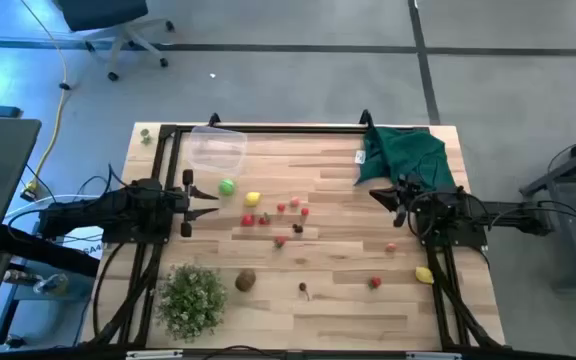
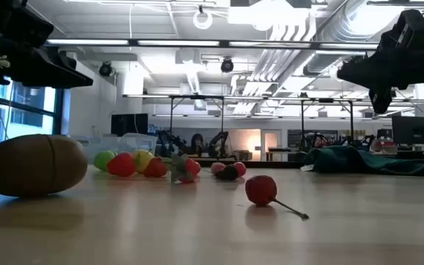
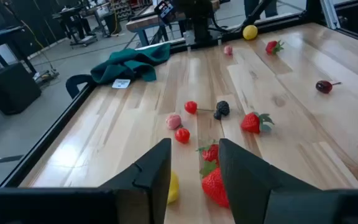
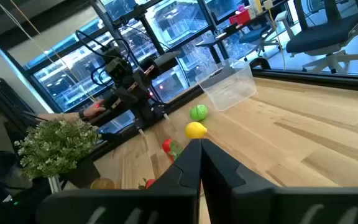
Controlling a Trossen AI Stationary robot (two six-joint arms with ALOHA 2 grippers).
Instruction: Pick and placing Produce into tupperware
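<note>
The produce lies scattered on the wooden table: a green ball, a lemon, several small red fruits, a brown kiwi, a cherry, a strawberry and a second lemon. The clear tupperware stands at the far left with nothing in it. My left gripper hovers open near the green ball and lemon, with nothing between its fingers; strawberries lie on the table below the gap. My right gripper hangs shut above the table's right half, holding nothing.
A dark green cloth is heaped at the far right corner. A bushy green plant stands at the near left. A black frame runs along the table's edges. Bare wood lies in the middle near part.
</note>
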